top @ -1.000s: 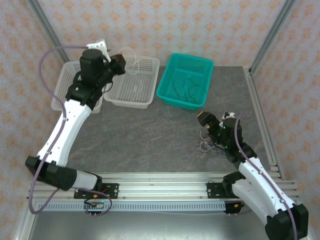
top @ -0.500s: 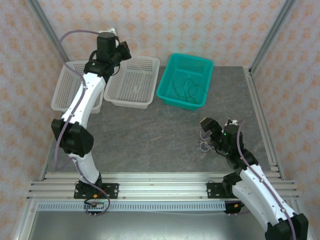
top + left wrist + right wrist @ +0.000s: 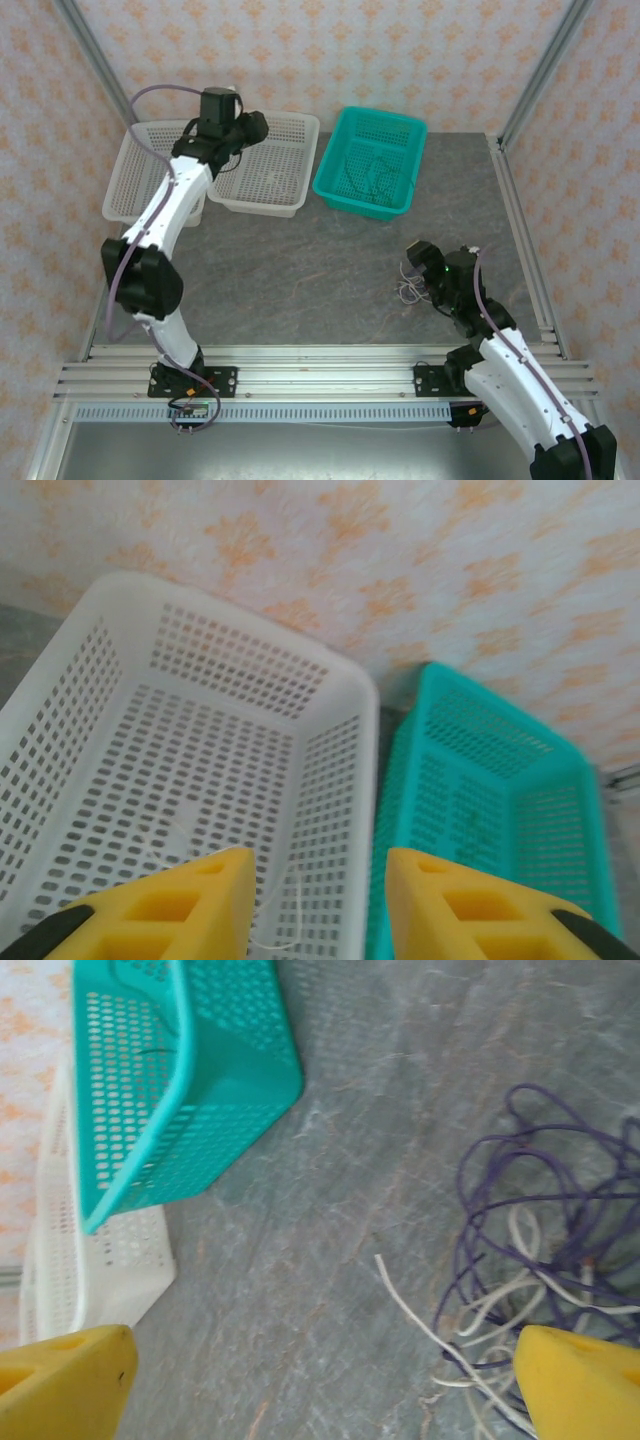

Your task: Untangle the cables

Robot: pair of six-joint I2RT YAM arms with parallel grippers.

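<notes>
The left fingers, shut a moment ago, are now parted over the far white basket, a white cable released inside. The right fingers are spread above the remaining tangle, near right.

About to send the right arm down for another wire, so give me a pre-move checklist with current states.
1. Open left gripper over white basket: ok.
2. The white wire lies in that basket, clear of the gripper: ok.
3. Wide-open right gripper above the bundle: ok.
4. Purple and white wires in the bundle separated: not ok, tangled.
5. The green wires inside teal basket: ok.
6. One strand isolated for a clean pinch: cannot tell.
</notes>
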